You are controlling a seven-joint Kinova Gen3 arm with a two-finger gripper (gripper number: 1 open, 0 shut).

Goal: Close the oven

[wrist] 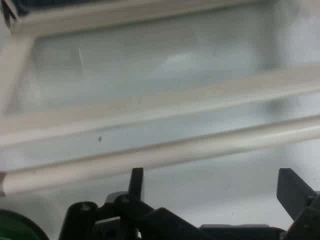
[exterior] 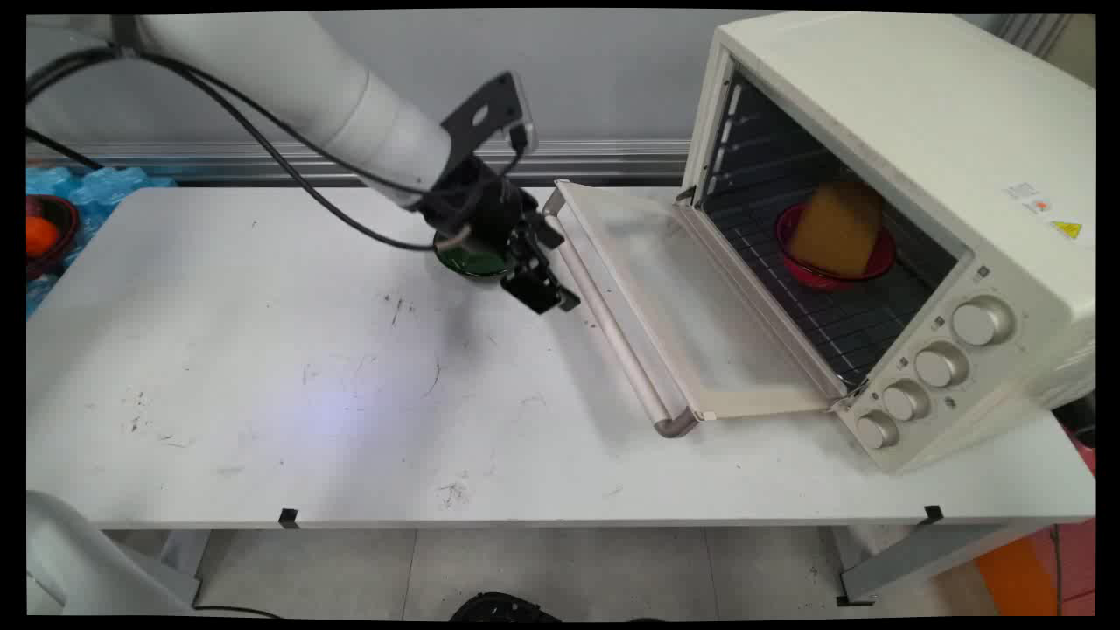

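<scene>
My gripper (exterior: pixel 541 282) hangs low over the white desk (exterior: pixel 262 367), just beside the handle bar (exterior: pixel 612 337) of the oven door (exterior: pixel 674 297), which lies folded down flat toward me. Fingers (wrist: pixel 136 181) stand wide apart, holding nothing; in the hand view one tip rises at left and the other at far right, with bare desk between them. Straight ahead in that view runs the handle bar (wrist: pixel 165 152), pale and rounded, and past it the door's glass pane (wrist: pixel 150 65) in its cream frame. A green bowl (exterior: pixel 472 261) sits on the desk directly under my wrist, mostly hidden by it in the main view; its rim shows as a green sliver (wrist: pixel 17 227) at the lower left corner of the hand view. Whether the wrist touches it I cannot tell. The cream toaster oven (exterior: pixel 919 157) stands at the desk's right end, cavity open, four knobs (exterior: pixel 927 372) down its front panel. Inside, on the wire rack (exterior: pixel 831 324), a red bowl (exterior: pixel 822 276) carries a tan, loaf-like block (exterior: pixel 838 226), probably bread. At the far left edge, off the desk, a dark bowl (exterior: pixel 54 254) holds something orange (exterior: pixel 39 234), beside blue wrapping (exterior: pixel 96 185).
</scene>
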